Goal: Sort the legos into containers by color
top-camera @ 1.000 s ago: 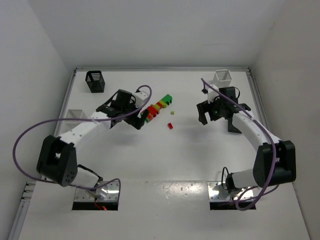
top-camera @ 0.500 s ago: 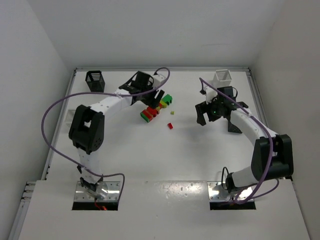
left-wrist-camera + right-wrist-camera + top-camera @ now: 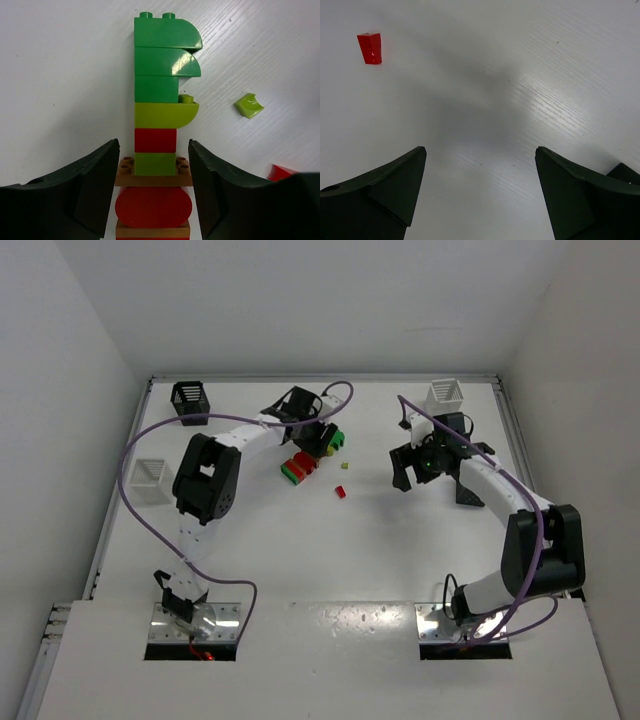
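A long lego stack (image 3: 156, 115) lies flat on the table: red and brown pieces at the near end, then yellow-green and red, with three green bricks at the far end. My left gripper (image 3: 154, 145) has its fingers on both sides of the brown plate, still closing on the stack (image 3: 300, 465). In the top view the left gripper (image 3: 318, 443) covers the stack's middle. A small yellow-green piece (image 3: 249, 105) and a small red piece (image 3: 340, 492) lie loose to the right. My right gripper (image 3: 480, 149) hangs open over bare table, the red piece (image 3: 370, 48) ahead to its left.
A black basket (image 3: 190, 402) stands at the back left. One white basket (image 3: 147, 480) sits at the left edge and another white basket (image 3: 445, 395) at the back right, behind the right gripper (image 3: 435, 480). Purple cables loop off both arms.
The left arm swung from the left side out to the stack and its jaws narrowed around the stack. The right arm barely moved and stayed open.
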Controlling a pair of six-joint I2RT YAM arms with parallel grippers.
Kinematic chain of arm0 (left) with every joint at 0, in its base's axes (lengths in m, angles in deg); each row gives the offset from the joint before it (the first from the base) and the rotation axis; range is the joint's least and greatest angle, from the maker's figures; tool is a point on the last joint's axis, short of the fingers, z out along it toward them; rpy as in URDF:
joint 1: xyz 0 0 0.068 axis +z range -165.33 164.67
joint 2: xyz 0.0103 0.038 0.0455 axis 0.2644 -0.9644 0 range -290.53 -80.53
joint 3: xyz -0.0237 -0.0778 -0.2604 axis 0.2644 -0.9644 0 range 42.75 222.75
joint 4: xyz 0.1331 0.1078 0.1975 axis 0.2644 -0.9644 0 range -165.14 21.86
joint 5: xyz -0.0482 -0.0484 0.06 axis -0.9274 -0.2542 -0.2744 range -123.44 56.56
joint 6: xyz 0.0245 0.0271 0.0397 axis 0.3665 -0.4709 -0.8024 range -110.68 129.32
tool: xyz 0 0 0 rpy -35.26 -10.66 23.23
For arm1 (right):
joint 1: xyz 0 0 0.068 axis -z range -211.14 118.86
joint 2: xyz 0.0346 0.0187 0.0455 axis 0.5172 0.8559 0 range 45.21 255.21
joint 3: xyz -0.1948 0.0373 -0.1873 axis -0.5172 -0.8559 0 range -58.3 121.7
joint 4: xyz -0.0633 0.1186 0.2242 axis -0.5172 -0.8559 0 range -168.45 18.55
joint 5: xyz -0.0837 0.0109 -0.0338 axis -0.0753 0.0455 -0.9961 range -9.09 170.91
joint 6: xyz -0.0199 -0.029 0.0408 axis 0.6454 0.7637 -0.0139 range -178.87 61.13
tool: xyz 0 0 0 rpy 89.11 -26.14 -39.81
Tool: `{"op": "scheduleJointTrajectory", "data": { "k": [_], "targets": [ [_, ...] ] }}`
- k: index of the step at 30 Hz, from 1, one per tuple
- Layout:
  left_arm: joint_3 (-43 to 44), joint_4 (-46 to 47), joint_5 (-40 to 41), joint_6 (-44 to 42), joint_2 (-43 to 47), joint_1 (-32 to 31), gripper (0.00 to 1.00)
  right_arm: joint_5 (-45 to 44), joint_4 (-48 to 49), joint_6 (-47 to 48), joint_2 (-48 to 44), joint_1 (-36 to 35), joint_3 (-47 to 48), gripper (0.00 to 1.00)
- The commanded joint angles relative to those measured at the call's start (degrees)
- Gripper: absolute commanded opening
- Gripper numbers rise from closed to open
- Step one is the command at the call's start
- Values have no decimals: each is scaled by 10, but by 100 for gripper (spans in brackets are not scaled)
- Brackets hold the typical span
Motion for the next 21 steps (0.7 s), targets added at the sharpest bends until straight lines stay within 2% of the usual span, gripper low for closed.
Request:
{"op": "scheduleJointTrajectory", "data": {
  "k": [1, 6, 10, 14, 15, 16, 21],
  "targets": [
    [30, 6, 3, -5, -8, -6, 63, 9, 8, -8, 4, 3, 27, 90],
    [30, 6, 9, -10, -25, -6, 61, 9, 14, -13, 9, 3, 27, 90],
    [35, 6, 9, -10, -31, -6, 55, 16, 14, -46, 21, 3, 39, 90],
    [15, 6, 9, -21, -31, -11, 44, 56, 14, -82, 32, 3, 59, 89],
    [10, 6, 3, -21, -26, -11, 36, 65, 14, -91, 38, 3, 59, 95],
    [3, 6, 3, -29, -17, -11, 34, 75, 21, -102, 38, 3, 66, 98],
    [-111, 49, -19, -46, 57, -16, 31, 160, 28, -174, 66, 3, 88, 100]
  ]
}}
